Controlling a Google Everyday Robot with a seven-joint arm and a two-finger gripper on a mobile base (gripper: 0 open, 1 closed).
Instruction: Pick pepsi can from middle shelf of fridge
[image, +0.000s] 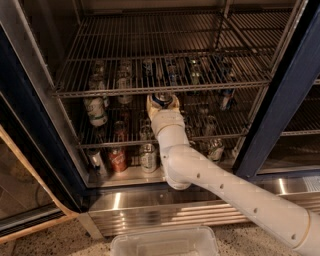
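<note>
Reaching up from the lower right of the frame, the pale arm (225, 192) puts the gripper (162, 103) at the centre of the fridge (292, 105), just under the front bar of the upper rack (150, 70). The pepsi can (162, 98) sits between the jaws, which are clenched on its sides, its silver top showing above the middle shelf (220, 136). A white-and-green can (96, 111) stands to the left on the same shelf. Below, left of the arm, are a red can (118, 160) and a pale can (148, 157); another can (216, 149) stands to its right. A clear plastic tub (165, 242) lies at the bottom edge.
</note>
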